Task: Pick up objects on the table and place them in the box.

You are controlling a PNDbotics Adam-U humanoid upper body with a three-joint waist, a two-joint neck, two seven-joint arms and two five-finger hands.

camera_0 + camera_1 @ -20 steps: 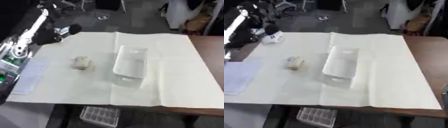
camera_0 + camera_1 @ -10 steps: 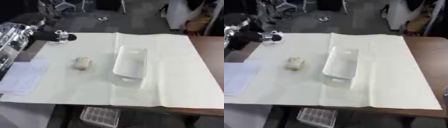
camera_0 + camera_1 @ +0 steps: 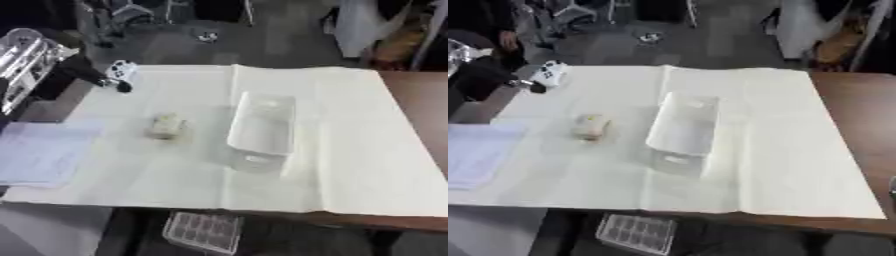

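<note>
A small white object with dark spots (image 3: 122, 70) lies at the far left corner of the white cloth. My left hand (image 3: 86, 74) is just left of it, a dark finger stretched out to below the object, holding nothing. A beige lump (image 3: 164, 125) rests on the cloth left of centre. The clear plastic box (image 3: 262, 125) stands in the middle and looks empty. Of my right hand only a grey sliver (image 3: 892, 186) shows at the right edge.
White paper (image 3: 42, 152) lies at the table's left edge. A clear compartment tray (image 3: 203, 231) sits below the table's front edge. Bare brown tabletop (image 3: 420, 100) shows at the right. Dark clutter and chairs stand beyond the far edge.
My left arm has swung down and back to the left, away from above the white spotted object. The object, the beige lump and the box have stayed in place.
</note>
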